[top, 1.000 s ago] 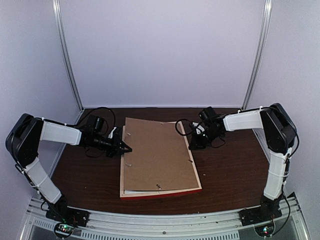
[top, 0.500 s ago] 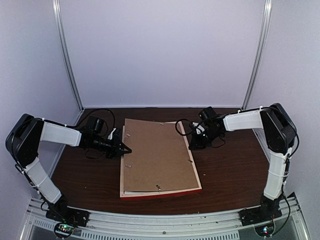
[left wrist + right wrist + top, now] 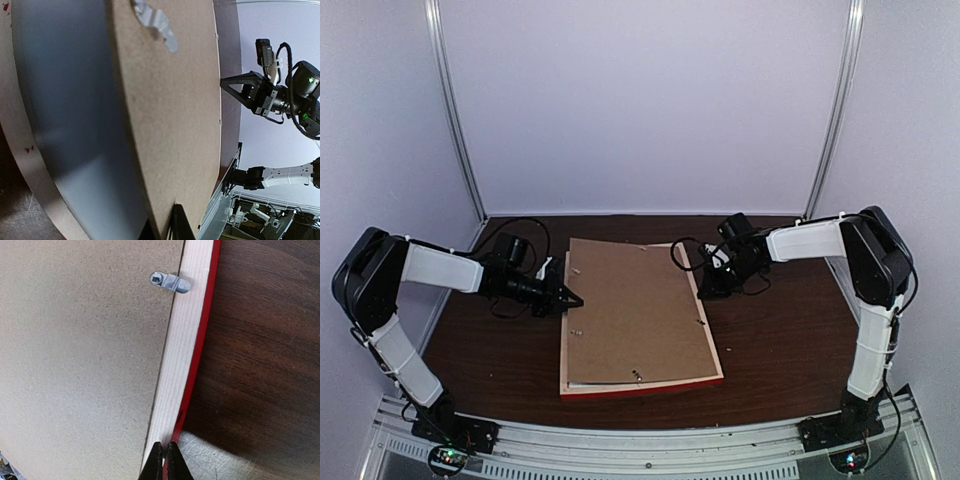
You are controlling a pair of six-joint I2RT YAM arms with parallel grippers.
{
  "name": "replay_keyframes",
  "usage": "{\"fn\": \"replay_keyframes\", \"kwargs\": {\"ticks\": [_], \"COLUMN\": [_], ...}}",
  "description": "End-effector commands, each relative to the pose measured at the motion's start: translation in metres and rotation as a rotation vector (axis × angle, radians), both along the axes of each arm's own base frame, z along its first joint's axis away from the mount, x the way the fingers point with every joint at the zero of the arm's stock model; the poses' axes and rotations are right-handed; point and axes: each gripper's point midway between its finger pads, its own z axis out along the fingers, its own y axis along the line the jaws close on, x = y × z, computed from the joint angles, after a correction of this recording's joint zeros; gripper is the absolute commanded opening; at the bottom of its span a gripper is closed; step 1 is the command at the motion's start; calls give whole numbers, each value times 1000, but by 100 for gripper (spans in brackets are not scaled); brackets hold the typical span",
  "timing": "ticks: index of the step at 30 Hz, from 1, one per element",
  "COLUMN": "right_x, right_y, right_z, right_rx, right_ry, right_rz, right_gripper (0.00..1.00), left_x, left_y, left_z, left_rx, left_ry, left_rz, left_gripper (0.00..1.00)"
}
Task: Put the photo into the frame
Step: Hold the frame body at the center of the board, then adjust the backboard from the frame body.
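Nothing has moved; frame [image 3: 640, 388] lies near-to-far on tabletop [image 3: 780, 350]; left jaws clenched on the brown board's raised left edge, right jaws at the frame's right long edge.

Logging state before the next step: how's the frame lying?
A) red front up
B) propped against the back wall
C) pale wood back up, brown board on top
C: the right wrist view shows the frame with its pale wood back facing up and red only along the outer edge. The brown board lies over it, and the frame lies flat on the table.
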Motion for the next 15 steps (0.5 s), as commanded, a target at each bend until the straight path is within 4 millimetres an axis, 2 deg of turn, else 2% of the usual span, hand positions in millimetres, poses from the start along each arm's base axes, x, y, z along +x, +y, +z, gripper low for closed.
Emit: {"fn": "replay_keyframes", "kwargs": {"ticks": [1, 15], "right_x": [-6, -7], "right_y": [-13, -13], "right_z": [-27, -27], "right_rx": [-80, -80], "right_ry": [51, 51], "right_rz": [-7, -6], "right_gripper": [5, 5], "left_x": [1, 8], "left_y": [37, 37], "left_z": [-55, -56], "left_rx": [260, 255], "left_ry": [43, 36], "left_rz": [93, 121], "left_gripper": [0, 0]}}
